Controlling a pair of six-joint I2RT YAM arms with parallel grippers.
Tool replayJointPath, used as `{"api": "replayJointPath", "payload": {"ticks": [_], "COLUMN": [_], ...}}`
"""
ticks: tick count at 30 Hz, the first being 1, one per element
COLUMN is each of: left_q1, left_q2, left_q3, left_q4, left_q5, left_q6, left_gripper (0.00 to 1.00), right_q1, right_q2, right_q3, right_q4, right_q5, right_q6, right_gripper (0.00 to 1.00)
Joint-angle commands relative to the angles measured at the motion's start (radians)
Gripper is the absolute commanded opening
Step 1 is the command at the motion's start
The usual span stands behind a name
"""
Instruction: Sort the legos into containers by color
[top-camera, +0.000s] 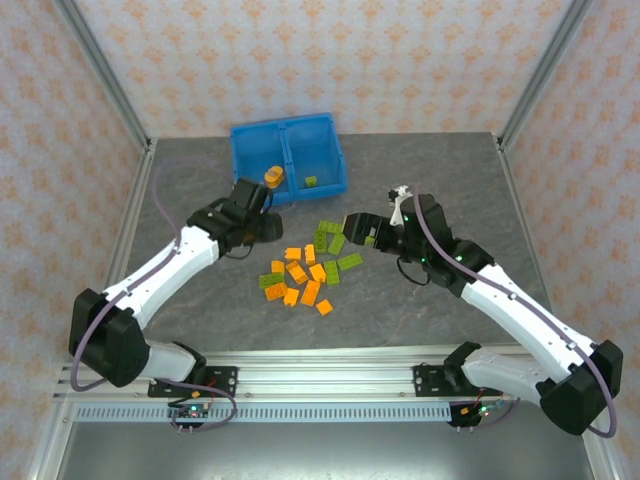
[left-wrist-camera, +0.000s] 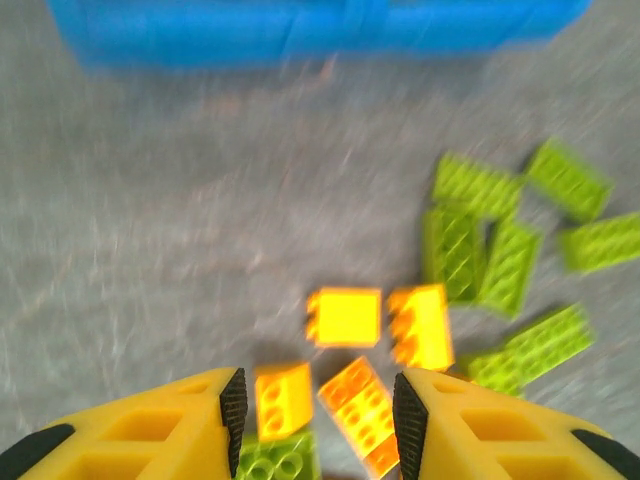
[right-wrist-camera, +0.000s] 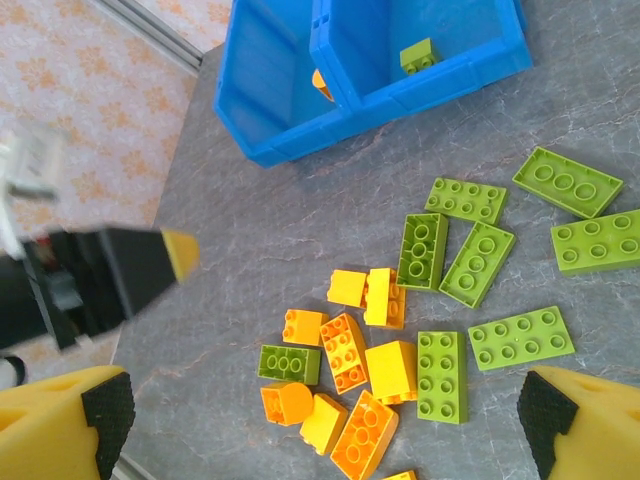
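The orange and green legos (top-camera: 305, 270) lie in a loose pile on the grey table, orange bricks (right-wrist-camera: 350, 350) to the left and green ones (right-wrist-camera: 470, 262) to the right. The blue bin (top-camera: 288, 152) stands behind them. Its left compartment (right-wrist-camera: 265, 70) holds an orange brick (top-camera: 272, 177) and its right compartment (right-wrist-camera: 470, 35) a green brick (right-wrist-camera: 418, 56). My left gripper (left-wrist-camera: 320, 420) is open above bare table, between the pile's left side and the bin. My right gripper (right-wrist-camera: 328, 420) is open, above the pile's right side (top-camera: 356, 227), nothing between its fingers.
The left arm's yellow-tipped finger (right-wrist-camera: 130, 265) shows in the right wrist view, left of the pile. Metal frame posts (top-camera: 105, 75) and patterned walls ring the table. Bare table lies between the pile and the bin (left-wrist-camera: 200, 200).
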Motion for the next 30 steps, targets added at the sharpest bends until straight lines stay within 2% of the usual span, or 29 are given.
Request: {"api": "replayJointPath", "payload": {"ticks": [1, 6, 10, 15, 26, 30], "left_q1": [-0.019, -0.021, -0.028, -0.029, -0.027, -0.027], "left_q2": [0.014, 0.124, 0.22, 0.293, 0.37, 0.405], "left_q3": [-0.082, -0.081, -0.048, -0.054, -0.092, -0.078], "left_q4": [0.001, 0.02, 0.012, 0.055, 0.1, 0.081], "left_q5": [0.045, 0.129, 0.113, 0.16, 0.045, 0.026], "left_q6": [-0.031, -0.008, 0.029, 0.032, 0.034, 0.033], "left_gripper": [0.46, 0.47, 0.47, 0.47, 0.45, 0.35], "right_q1": [0.005, 0.005, 0.006, 0.005, 0.005, 0.005], "right_q2": [0.02, 0.031, 0.022, 0.007, 0.028, 0.024], "right_q3": [0.015, 0.014, 0.011, -0.007, 0.002, 0.003], "right_q4": [0.041, 0.049, 0.028, 0.022, 0.018, 0.008], "right_q5": [-0.002, -0.002, 0.013, 0.033, 0.033, 0.036], "right_q6": [0.004, 0.017, 0.018, 0.027, 0.02, 0.021], "right_gripper": [1.0, 1.0, 1.0, 1.0, 1.0, 1.0]}}
